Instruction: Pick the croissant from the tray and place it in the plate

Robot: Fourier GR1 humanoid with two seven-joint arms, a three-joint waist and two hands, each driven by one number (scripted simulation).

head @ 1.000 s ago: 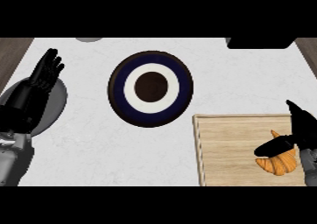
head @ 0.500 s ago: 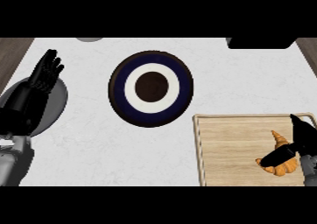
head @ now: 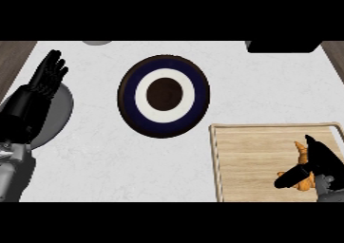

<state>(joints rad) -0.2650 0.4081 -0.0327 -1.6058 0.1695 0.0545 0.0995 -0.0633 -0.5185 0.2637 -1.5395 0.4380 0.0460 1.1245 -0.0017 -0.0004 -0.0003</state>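
The croissant (head: 300,149) lies on the wooden tray (head: 252,156) at the lower right, near the tray's right side. My right hand (head: 328,163) is down over it, with straight fingers along its right side and the thumb reaching across its lower part, which is partly hidden. The round plate (head: 129,109), dark blue with a white ring and a dark middle, sits on the counter up and left of the tray with nothing on it. At the left edge my left hand (head: 43,88) rests open, fingers up.
A grey round disc (head: 61,110) lies partly under my left forearm. A black object (head: 283,46) sits at the counter's far right edge and a small grey thing (head: 98,42) at the far edge. Wooden strips flank the white counter.
My right hand has sunk lower over the croissant and drawn toward the view's lower edge, its thumb now across the pastry. The croissant, the plate and my left hand have stayed put.
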